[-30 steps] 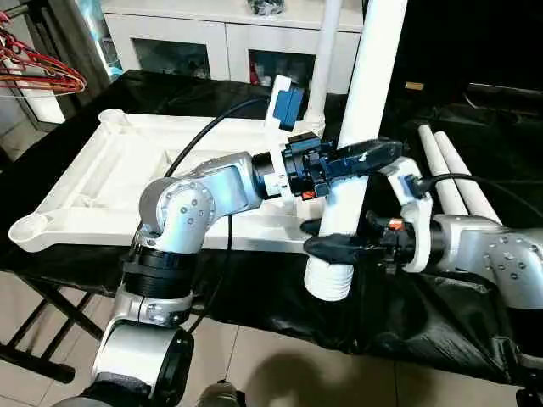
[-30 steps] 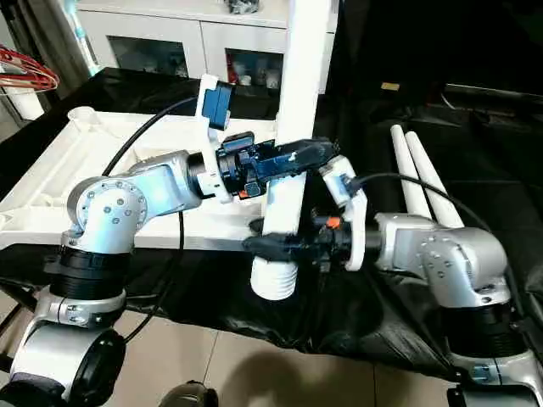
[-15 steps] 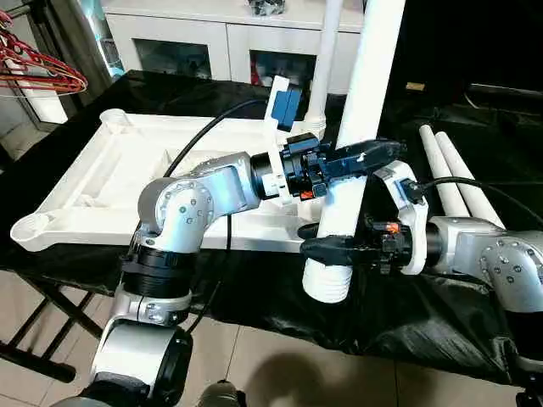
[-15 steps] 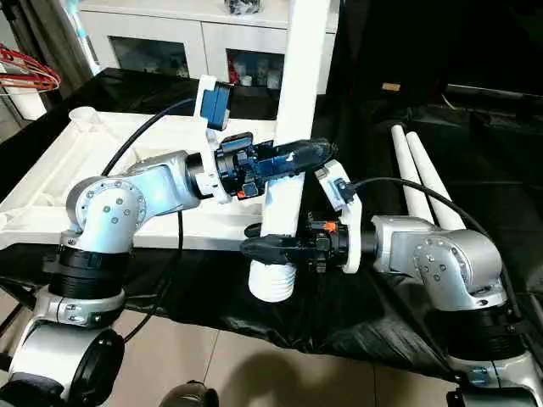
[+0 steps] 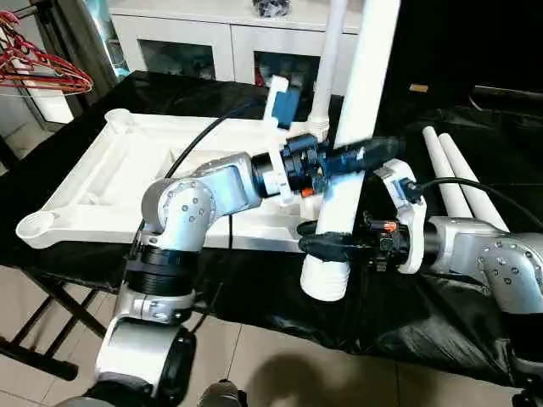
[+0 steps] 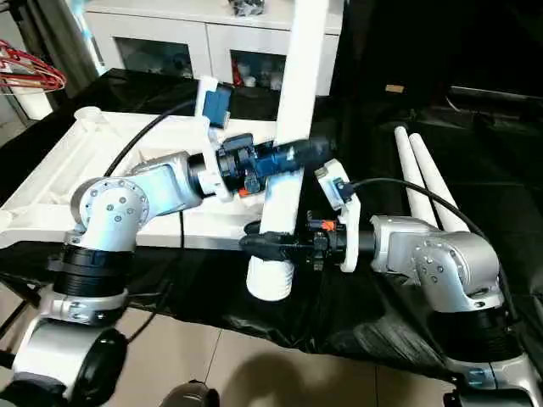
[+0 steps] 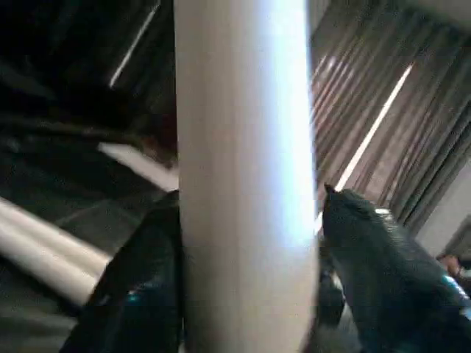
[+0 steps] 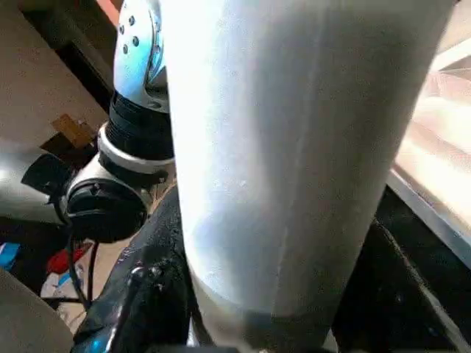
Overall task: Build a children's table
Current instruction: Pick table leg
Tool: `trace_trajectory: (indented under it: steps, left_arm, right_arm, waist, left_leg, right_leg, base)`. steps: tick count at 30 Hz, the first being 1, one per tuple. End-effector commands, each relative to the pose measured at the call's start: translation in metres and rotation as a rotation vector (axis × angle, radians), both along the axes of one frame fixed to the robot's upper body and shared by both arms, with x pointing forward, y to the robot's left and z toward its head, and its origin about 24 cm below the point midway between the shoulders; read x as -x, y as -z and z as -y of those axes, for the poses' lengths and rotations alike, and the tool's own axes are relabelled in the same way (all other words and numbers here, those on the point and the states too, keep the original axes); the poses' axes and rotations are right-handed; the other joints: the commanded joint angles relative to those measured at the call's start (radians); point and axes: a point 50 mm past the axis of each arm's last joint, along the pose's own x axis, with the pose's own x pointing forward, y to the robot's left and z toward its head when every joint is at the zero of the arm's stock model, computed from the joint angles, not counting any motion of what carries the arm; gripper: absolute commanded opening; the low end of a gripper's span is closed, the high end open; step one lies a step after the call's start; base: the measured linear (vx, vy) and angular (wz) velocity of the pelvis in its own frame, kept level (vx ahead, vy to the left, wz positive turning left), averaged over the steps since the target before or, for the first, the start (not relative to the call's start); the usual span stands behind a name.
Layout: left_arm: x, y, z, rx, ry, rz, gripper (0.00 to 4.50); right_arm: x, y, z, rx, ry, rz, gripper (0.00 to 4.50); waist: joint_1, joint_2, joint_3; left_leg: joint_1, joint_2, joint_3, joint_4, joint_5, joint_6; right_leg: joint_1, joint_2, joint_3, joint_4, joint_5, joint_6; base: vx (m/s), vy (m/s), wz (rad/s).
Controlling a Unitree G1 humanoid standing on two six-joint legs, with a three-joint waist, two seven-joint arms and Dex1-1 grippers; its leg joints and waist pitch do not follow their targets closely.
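The white tabletop (image 5: 110, 182) lies underside up on the black cloth. One leg (image 5: 327, 59) stands in its far corner socket. A second leg (image 5: 356, 102) is upright at the tabletop's near edge, with its ribbed end (image 5: 327, 280) hanging below the edge. My right gripper (image 5: 321, 246) is shut on this leg just above the ribbed end, a finger (image 8: 147, 294) pressed to each side. Higher up, my left gripper (image 5: 373, 154) straddles the same leg (image 7: 243, 176) with its fingers (image 7: 383, 265) spread slightly off it.
Two more legs (image 5: 454, 174) lie side by side on the black cloth (image 5: 424, 314) at the right. A white glass-door cabinet (image 5: 221, 42) stands behind the table. Red hangers (image 5: 42, 72) hang at the far left. The floor lies below the near edge.
My left gripper's fingers have spread away from the leg. The right gripper has closed on the leg's lower part. The leg has hardly moved.
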Motion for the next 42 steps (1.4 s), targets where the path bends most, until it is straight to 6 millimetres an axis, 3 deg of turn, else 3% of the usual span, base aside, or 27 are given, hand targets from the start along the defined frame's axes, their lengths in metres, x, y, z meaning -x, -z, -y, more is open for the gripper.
trace_trajectory:
  steps: [1, 2, 3, 6, 7, 9, 12, 14, 17, 20, 22, 23, 25, 26, 27, 30, 35, 38, 39, 40, 41, 42]
  left_arm:
    - [-0.001, -0.014, -0.003, 0.073, -0.017, 0.045, 2.99]
    - [-0.001, -0.014, -0.003, 0.073, -0.017, 0.045, 2.99]
    - [-0.004, -0.018, -0.006, 0.113, -0.073, 0.077, 2.99]
    - [-0.005, -0.023, -0.01, 0.143, -0.112, 0.098, 2.99]
    - [-0.006, -0.024, -0.012, 0.136, -0.145, 0.113, 2.99]
    - [-0.012, -0.022, -0.019, 0.089, -0.21, 0.111, 2.99]
    - [-0.023, -0.013, -0.038, -0.055, -0.396, 0.175, 2.99]
    - [-0.024, -0.011, -0.042, -0.087, -0.438, 0.191, 2.99]
    - [-0.032, 0.008, -0.055, -0.303, -0.579, 0.265, 2.99]
    - [-0.037, 0.041, -0.067, -0.571, -0.668, 0.316, 2.99]
    - [-0.037, 0.05, -0.068, -0.611, -0.666, 0.317, 2.99]
    - [-0.034, 0.076, -0.068, -0.658, -0.623, 0.289, 2.99]
    - [-0.034, 0.076, -0.068, -0.658, -0.623, 0.289, 2.99]
    - [-0.033, 0.087, -0.066, -0.683, -0.578, 0.296, 3.17]
    - [-0.03, 0.101, -0.066, -0.75, -0.488, 0.345, 3.17]
    - [-0.028, 0.116, -0.067, -0.788, -0.346, 0.373, 3.39]
    - [-0.03, 0.122, -0.073, -0.797, -0.197, 0.352, 3.74]
    - [-0.033, 0.128, -0.081, -0.85, -0.083, 0.378, 3.74]
    - [-0.034, 0.129, -0.083, -0.864, -0.06, 0.394, 3.58]
    - [-0.035, 0.13, -0.084, -0.867, -0.054, 0.4, 3.48]
    - [-0.036, 0.131, -0.084, -0.87, -0.046, 0.406, 3.4]
    - [-0.036, 0.132, -0.084, -0.872, -0.025, 0.401, 3.37]
  right_arm:
    - [-0.004, -0.002, 0.005, -0.006, 0.058, 0.021, 1.91]
    - [-0.004, -0.002, 0.005, -0.006, 0.058, 0.021, 1.91]
    - [-0.006, -0.002, 0.005, -0.02, 0.094, 0.037, 1.91]
    - [-0.009, -0.002, 0.006, -0.03, 0.14, 0.063, 1.91]
    - [-0.011, -0.002, 0.006, -0.03, 0.17, 0.078, 1.91]
    - [-0.013, -0.001, 0.008, -0.008, 0.234, 0.112, 1.9]
    - [-0.017, 0.007, 0.013, 0.115, 0.355, 0.2, 1.9]
    - [-0.017, 0.009, 0.013, 0.128, 0.38, 0.208, 1.9]
    - [-0.021, 0.018, 0.017, 0.201, 0.515, 0.246, 1.9]
    - [-0.029, 0.03, 0.023, 0.302, 0.7, 0.263, 1.9]
    - [-0.03, 0.034, 0.025, 0.314, 0.734, 0.261, 1.9]
    - [-0.033, 0.043, 0.027, 0.324, 0.82, 0.239, 1.9]
    - [-0.033, 0.043, 0.027, 0.324, 0.82, 0.239, 1.9]
    - [-0.034, 0.046, 0.028, 0.328, 0.839, 0.232, 1.9]
    - [-0.034, 0.049, 0.028, 0.34, 0.843, 0.236, 1.9]
    - [-0.035, 0.05, 0.029, 0.35, 0.848, 0.243, 1.9]
    - [-0.036, 0.051, 0.031, 0.355, 0.849, 0.248, 1.9]
    - [-0.034, 0.054, 0.031, 0.369, 0.828, 0.253, 1.9]
    - [-0.033, 0.055, 0.032, 0.378, 0.824, 0.259, 1.9]
    - [-0.033, 0.055, 0.032, 0.38, 0.823, 0.261, 1.9]
    - [-0.033, 0.055, 0.033, 0.381, 0.824, 0.262, 1.9]
    - [-0.032, 0.056, 0.033, 0.382, 0.824, 0.262, 1.9]
  waist:
    - [0.001, -0.011, -0.082]
    - [0.0, -0.012, -0.082]
    - [0.002, -0.005, -0.082]
    - [0.0, -0.007, -0.083]
    - [0.001, -0.002, -0.084]
    - [-0.002, -0.003, -0.084]
    - [-0.005, 0.003, -0.083]
    - [-0.007, 0.004, -0.083]
    - [-0.01, 0.003, -0.083]
    - [-0.019, 0.004, -0.083]
    - [-0.026, 0.007, -0.084]
    - [-0.027, 0.004, -0.082]
    - [-0.03, 0.004, -0.083]
    - [-0.03, 0.005, -0.086]
    - [-0.029, 0.003, -0.083]
    - [-0.03, 0.004, -0.083]
    - [-0.031, 0.005, -0.082]
    - [-0.031, 0.015, -0.083]
    - [-0.031, 0.012, -0.083]
    - [-0.03, 0.018, -0.082]
    - [-0.03, 0.013, -0.082]
    - [-0.03, 0.015, -0.083]
  left_leg:
    - [0.021, 0.03, -0.013, -0.062, -0.19, -0.017]
    - [0.021, 0.03, -0.013, -0.062, -0.192, -0.018]
    - [0.021, 0.032, -0.015, -0.063, -0.193, -0.019]
    - [0.021, 0.032, -0.015, -0.064, -0.201, -0.024]
    - [0.022, 0.032, -0.016, -0.064, -0.202, -0.027]
    - [0.022, 0.031, -0.016, -0.065, -0.209, -0.03]
    - [0.023, 0.031, -0.018, -0.07, -0.216, -0.047]
    - [0.025, 0.032, -0.02, -0.072, -0.226, -0.051]
    - [0.023, 0.031, -0.02, -0.073, -0.223, -0.049]
    - [0.025, 0.029, -0.019, -0.077, -0.232, -0.064]
    - [0.029, 0.028, -0.018, -0.077, -0.248, -0.071]
    - [0.026, 0.029, -0.018, -0.079, -0.244, -0.067]
    - [0.025, 0.027, -0.016, -0.079, -0.25, -0.066]
    - [0.024, 0.029, -0.017, -0.078, -0.24, -0.061]
    - [0.023, 0.027, -0.016, -0.079, -0.242, -0.051]
    - [0.026, 0.029, -0.015, -0.081, -0.247, -0.052]
    - [0.029, 0.03, -0.014, -0.081, -0.261, -0.052]
    - [0.03, 0.03, -0.014, -0.081, -0.27, -0.055]
    - [0.03, 0.031, -0.016, -0.082, -0.275, -0.056]
    - [0.03, 0.031, -0.016, -0.082, -0.279, -0.055]
    - [0.029, 0.03, -0.015, -0.081, -0.28, -0.054]
    - [0.029, 0.031, -0.015, -0.081, -0.276, -0.054]
  right_leg:
    - [0.05, -0.067, 0.036, -0.078, -0.227, -0.154]
    - [0.051, -0.066, 0.036, -0.077, -0.229, -0.153]
    - [0.05, -0.067, 0.037, -0.077, -0.233, -0.151]
    - [0.05, -0.067, 0.036, -0.078, -0.228, -0.146]
    - [0.049, -0.067, 0.036, -0.076, -0.225, -0.146]
    - [0.049, -0.065, 0.035, -0.077, -0.223, -0.138]
    - [0.047, -0.063, 0.037, -0.079, -0.243, -0.097]
    - [0.047, -0.063, 0.037, -0.08, -0.242, -0.092]
    - [0.045, -0.063, 0.037, -0.078, -0.233, -0.091]
    - [0.042, -0.062, 0.038, -0.081, -0.265, -0.057]
    - [0.04, -0.062, 0.038, -0.08, -0.271, -0.066]
    - [0.038, -0.065, 0.038, -0.082, -0.269, -0.075]
    - [0.038, -0.065, 0.038, -0.083, -0.272, -0.081]
    - [0.04, -0.064, 0.038, -0.077, -0.222, -0.101]
    - [0.039, -0.065, 0.038, -0.085, -0.235, -0.098]
    - [0.039, -0.068, 0.041, -0.081, -0.24, -0.095]
    - [0.039, -0.071, 0.041, -0.078, -0.226, -0.124]
    - [0.039, -0.071, 0.043, -0.077, -0.221, -0.131]
    - [0.042, -0.072, 0.042, -0.075, -0.211, -0.135]
    - [0.041, -0.072, 0.042, -0.077, -0.213, -0.135]
    - [0.044, -0.073, 0.042, -0.078, -0.21, -0.135]
    - [0.044, -0.074, 0.042, -0.077, -0.2, -0.141]
  base:
    - [0.0, 0.0, 0.0]
    - [0.0, 0.0, 0.0]
    - [0.0, 0.0, 0.0]
    - [0.0, 0.0, 0.0]
    - [0.0, 0.0, 0.0]
    - [0.0, 0.0, 0.0]
    - [0.0, 0.0, 0.0]
    - [0.0, 0.0, 0.0]
    - [0.0, 0.0, 0.0]
    - [0.0, 0.0, 0.0]
    - [0.0, 0.0, 0.0]
    - [0.0, 0.0, 0.0]
    - [0.0, 0.0, 0.0]
    - [0.0, 0.0, 0.0]
    - [0.0, 0.0, 0.0]
    - [0.0, 0.0, 0.0]
    - [0.0, 0.0, 0.0]
    - [0.0, 0.0, 0.0]
    - [0.0, 0.0, 0.0]
    - [0.0, 0.0, 0.0]
    - [0.0, 0.0, 0.0]
    - [0.0, 0.0, 0.0]
